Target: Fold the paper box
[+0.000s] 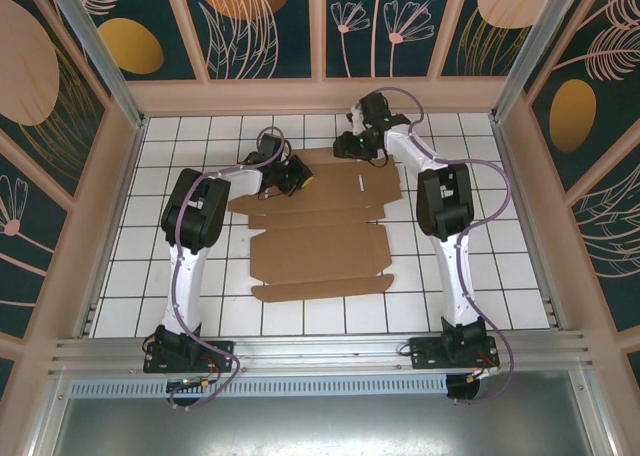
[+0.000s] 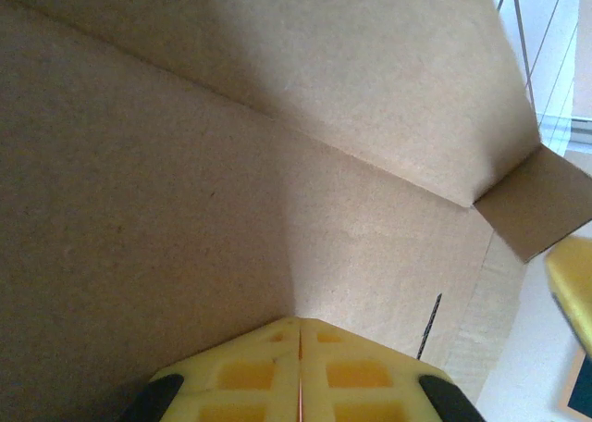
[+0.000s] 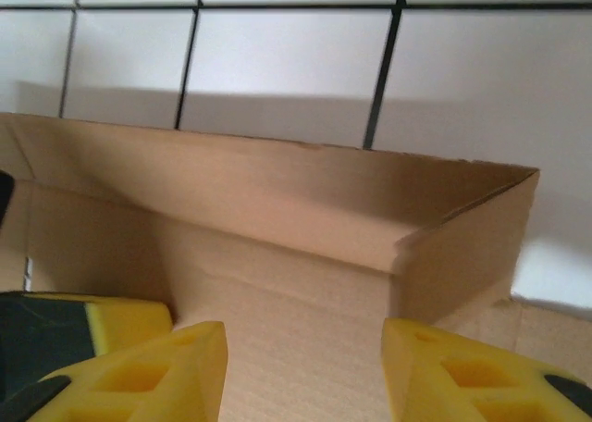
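Note:
The paper box (image 1: 320, 246) is a brown die-cut sheet lying mostly flat mid-table, its far end partly lifted. My left gripper (image 1: 298, 179) is over that far end, on the left. In the left wrist view it (image 2: 299, 322) is shut, tips together against the cardboard panel (image 2: 185, 209), with nothing held between them. A small tab (image 2: 541, 200) stands up at the right. My right gripper (image 1: 345, 148) is at the far edge of the sheet. In the right wrist view it (image 3: 303, 343) is open over a flat panel, facing a raised back flap (image 3: 277, 191) and side flap (image 3: 462, 246).
The table is white tiles (image 1: 480, 276) with dark grout, fenced by beige walls (image 1: 320, 96) and metal posts. Both arm bases (image 1: 185, 351) stand at the near edge. The left gripper's yellow and black body (image 3: 83, 316) shows at the left of the right wrist view.

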Robot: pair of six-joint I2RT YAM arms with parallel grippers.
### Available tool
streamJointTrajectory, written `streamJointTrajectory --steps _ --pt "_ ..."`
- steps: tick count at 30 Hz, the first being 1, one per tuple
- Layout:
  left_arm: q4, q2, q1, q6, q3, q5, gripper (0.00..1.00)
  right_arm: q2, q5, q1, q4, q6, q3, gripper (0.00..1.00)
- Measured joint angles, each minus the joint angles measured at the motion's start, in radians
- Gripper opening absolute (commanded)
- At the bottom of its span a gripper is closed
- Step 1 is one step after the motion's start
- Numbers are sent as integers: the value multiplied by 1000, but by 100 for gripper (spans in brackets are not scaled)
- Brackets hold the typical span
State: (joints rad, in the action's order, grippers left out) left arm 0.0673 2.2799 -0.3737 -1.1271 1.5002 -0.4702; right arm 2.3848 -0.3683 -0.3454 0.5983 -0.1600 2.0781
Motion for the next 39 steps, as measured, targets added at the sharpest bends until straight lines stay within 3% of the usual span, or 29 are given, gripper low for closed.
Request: streamJointTrajectory --steps 8,13,20,24,27,29,35,39 --pt "-4 1 0 16 3 0 8 124 0 6 6 -5 145 49" --pt "-5 2 0 27 4 0 9 148 -3 6 11 -2 125 51" --pt "-67 5 0 88 41 18 10 -36 2 18 -69 -2 -90 54" --pt "-90 5 0 110 52 33 10 -117 11 39 -111 -2 -105 56" --pt "-94 5 0 118 53 35 10 -138 16 48 -132 -2 -105 63" --pt "-135 20 0 150 96 37 10 -203 76 71 -187 -24 -237 65" --pt "-173 31 0 203 140 42 10 -287 90 268 -197 -67 -497 67" --pt "-186 39 0 221 148 41 10 -288 34 315 -218 -74 -589 66"
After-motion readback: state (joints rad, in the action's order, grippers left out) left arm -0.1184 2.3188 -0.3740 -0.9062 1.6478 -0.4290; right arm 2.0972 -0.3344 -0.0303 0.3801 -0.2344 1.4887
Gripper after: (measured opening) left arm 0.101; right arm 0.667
